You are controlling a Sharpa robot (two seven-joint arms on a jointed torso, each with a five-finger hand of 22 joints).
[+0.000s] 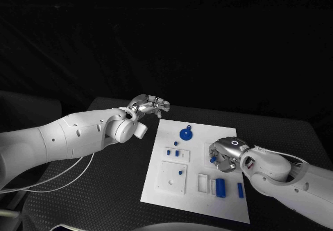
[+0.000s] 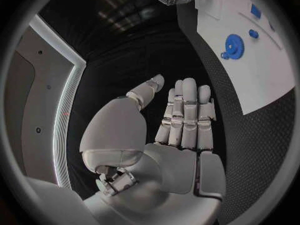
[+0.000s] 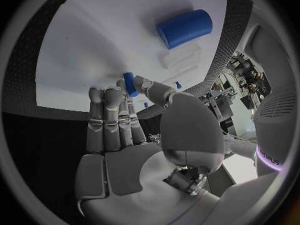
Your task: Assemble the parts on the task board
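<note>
The white task board (image 1: 198, 202) lies in the middle of the black table. My right hand (image 1: 225, 153) hovers over the board's right side and pinches a small blue peg (image 3: 130, 83) between thumb and a finger, its tip well above the board. A blue gear (image 1: 186, 133) sits near the far edge. A thick blue cylinder (image 1: 220, 187) and a slim blue bar (image 1: 240, 189) lie at the near right. My left hand (image 1: 147, 105) is off the board's far left corner, fingers partly curled, holding nothing.
Two small blue pegs (image 1: 172, 152) stand in a white block left of centre, and another peg (image 1: 180, 171) sits on a square plate (image 1: 172, 179). A white cable (image 1: 62, 180) trails over the table on the left. Black table surface surrounds the board.
</note>
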